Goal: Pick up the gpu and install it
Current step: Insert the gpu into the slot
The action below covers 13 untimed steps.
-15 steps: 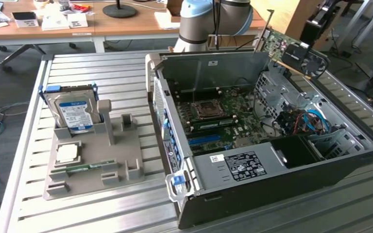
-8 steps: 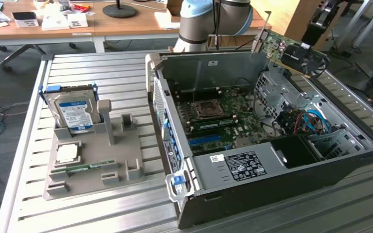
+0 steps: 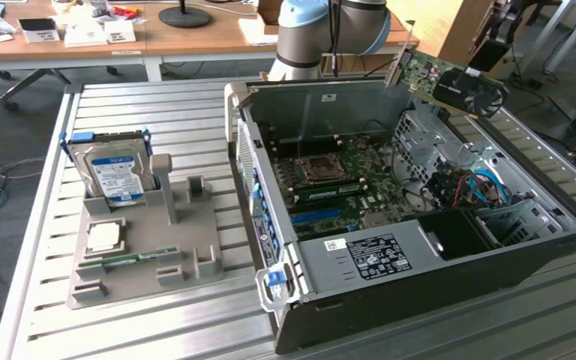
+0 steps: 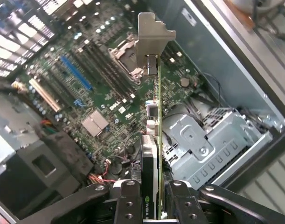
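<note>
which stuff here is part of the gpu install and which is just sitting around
In the job: gpu, held in the gripper over the open computer case; motherboard inside it.
Lying about: hard drive, processor chip and memory stick, all on the grey holder beside the case.

The gpu (image 3: 455, 84) hangs tilted above the open computer case (image 3: 528, 251).

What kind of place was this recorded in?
Probably a robotics lab or workshop set up for PC assembly: an open computer case sits on a slatted metal table, a grey fixture beside it holds a hard drive, and wooden office desks stand behind.
</note>
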Available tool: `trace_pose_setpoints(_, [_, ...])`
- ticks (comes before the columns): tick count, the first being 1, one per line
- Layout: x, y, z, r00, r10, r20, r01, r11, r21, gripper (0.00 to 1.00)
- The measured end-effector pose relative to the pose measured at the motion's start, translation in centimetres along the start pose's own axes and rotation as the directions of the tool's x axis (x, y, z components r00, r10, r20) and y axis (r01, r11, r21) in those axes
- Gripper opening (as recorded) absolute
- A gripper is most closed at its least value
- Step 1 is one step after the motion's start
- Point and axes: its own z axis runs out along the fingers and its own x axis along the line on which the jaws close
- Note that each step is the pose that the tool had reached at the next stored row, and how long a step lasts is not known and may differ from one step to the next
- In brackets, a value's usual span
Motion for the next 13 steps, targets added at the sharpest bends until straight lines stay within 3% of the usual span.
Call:
trace_pose_setpoints(3, [0.0, 0.0, 0.03, 0.9985, -0.055, -0.002, 0.055, 0.9985, -0.0027, 0.27])
trace_pose_setpoints(7, [0.0, 0.0, 0.04, 0.9922, -0.124, -0.0044, 0.124, 0.9922, -0.0061, 0.27])
trace_pose_setpoints(13, [0.0, 0.0, 0.05, 0.9744, -0.225, -0.0074, 0.225, 0.9744, -0.0114, 0.27])
